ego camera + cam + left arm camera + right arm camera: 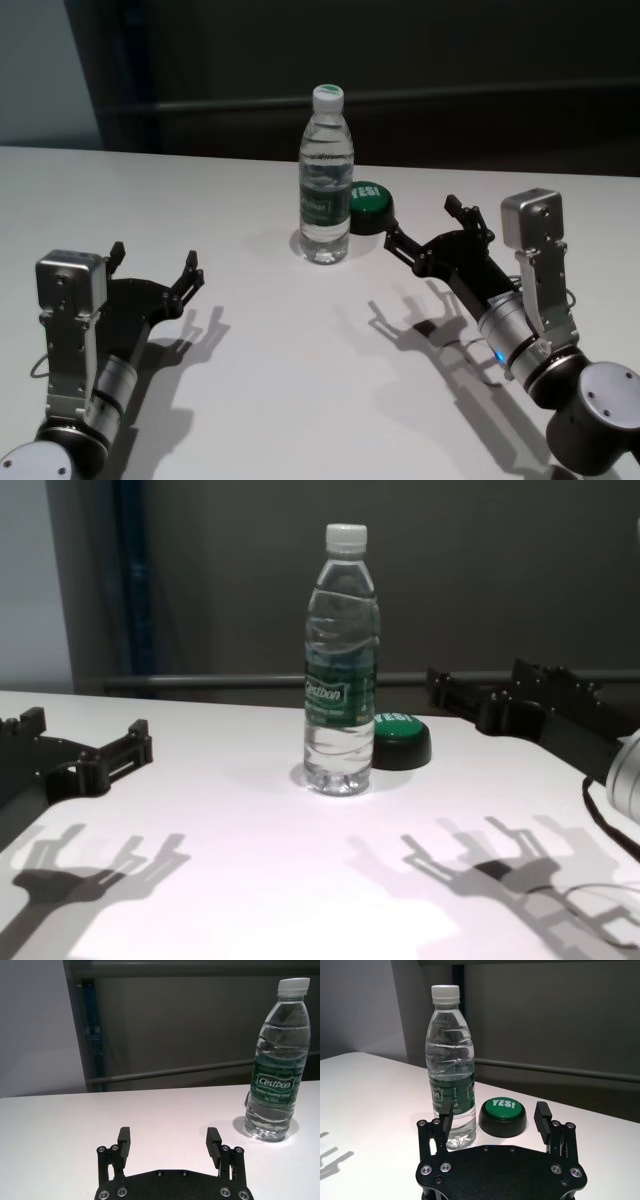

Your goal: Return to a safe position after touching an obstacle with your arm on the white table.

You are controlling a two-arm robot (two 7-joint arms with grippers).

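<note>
The obstacle, a tall clear water bottle [326,180] with a white cap and a dark green Cestbon label, stands upright on the white table [280,390]. It also shows in the chest view [342,660] and in both wrist views [277,1070] [451,1060]. My right gripper [422,222] is open and empty, just above the table. It is to the right of the bottle and does not touch it. My left gripper [155,258] is open and empty, low over the table's left side, well apart from the bottle.
A low black button with a green YES! top [367,205] sits right behind the bottle, between it and my right gripper. It also shows in the right wrist view [503,1115]. A dark wall with a horizontal rail runs behind the table's far edge.
</note>
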